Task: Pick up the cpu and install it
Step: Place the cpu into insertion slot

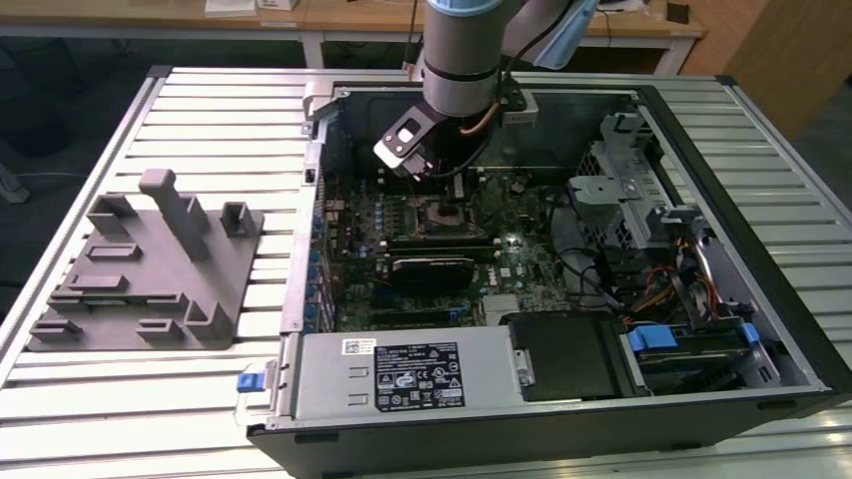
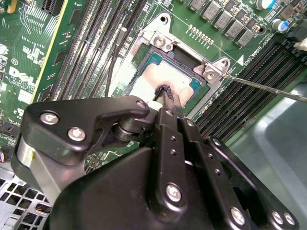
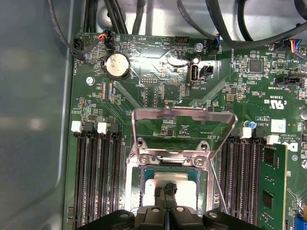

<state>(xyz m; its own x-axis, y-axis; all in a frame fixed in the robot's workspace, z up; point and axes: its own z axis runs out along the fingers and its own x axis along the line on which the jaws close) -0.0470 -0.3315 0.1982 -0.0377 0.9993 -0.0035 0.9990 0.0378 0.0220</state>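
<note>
The cpu [image 2: 156, 76] [image 3: 184, 189], a silvery-white square with a green rim, lies flat in the motherboard socket [image 3: 144, 165]. The socket's metal load plate [image 3: 182, 115] stands flipped open beyond it, and its thin lever [image 2: 259, 86] sticks out to the side. My gripper [image 2: 165, 91] [image 3: 168, 189] is directly over the chip's middle. Its black fingertips are pressed together, with nothing between them, at or just above the chip's top. In the exterior view the gripper [image 1: 446, 180] hangs inside the open computer case above the socket [image 1: 440, 215].
Memory slots [image 3: 96, 177] run along both sides of the socket. A black card [image 1: 429, 267], cables [image 1: 600, 269] and a drive cage [image 1: 633, 180] crowd the case. The power supply [image 1: 399, 374] is at the front. A grey fixture [image 1: 147, 269] stands on the slatted table at the exterior view's left.
</note>
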